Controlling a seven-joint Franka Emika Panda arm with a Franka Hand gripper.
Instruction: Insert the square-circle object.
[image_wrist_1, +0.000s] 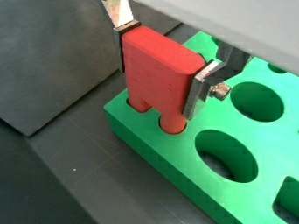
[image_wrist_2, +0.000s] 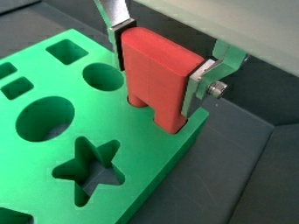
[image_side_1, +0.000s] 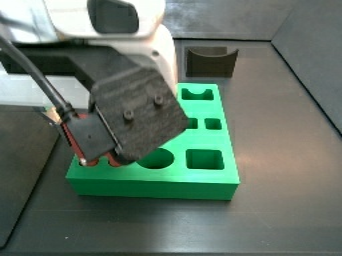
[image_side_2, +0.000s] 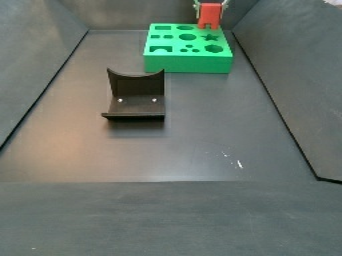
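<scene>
We see the two-finger silver gripper (image_wrist_1: 162, 63) clamping a flat red plastic block (image_wrist_1: 158, 74), whose lower pegs sit in holes of the green plastic board (image_wrist_1: 233, 175).

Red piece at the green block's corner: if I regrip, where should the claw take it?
Grip the red piece on its flat upper slab, from above, as the claw holds it now: its narrow end faces suit the plates, while its lower pegs sit at holes in the green block.

Both wrist views look closely down at the gripper (image_wrist_1: 163, 74); both side views share the green block (image_side_2: 187, 48).
</scene>
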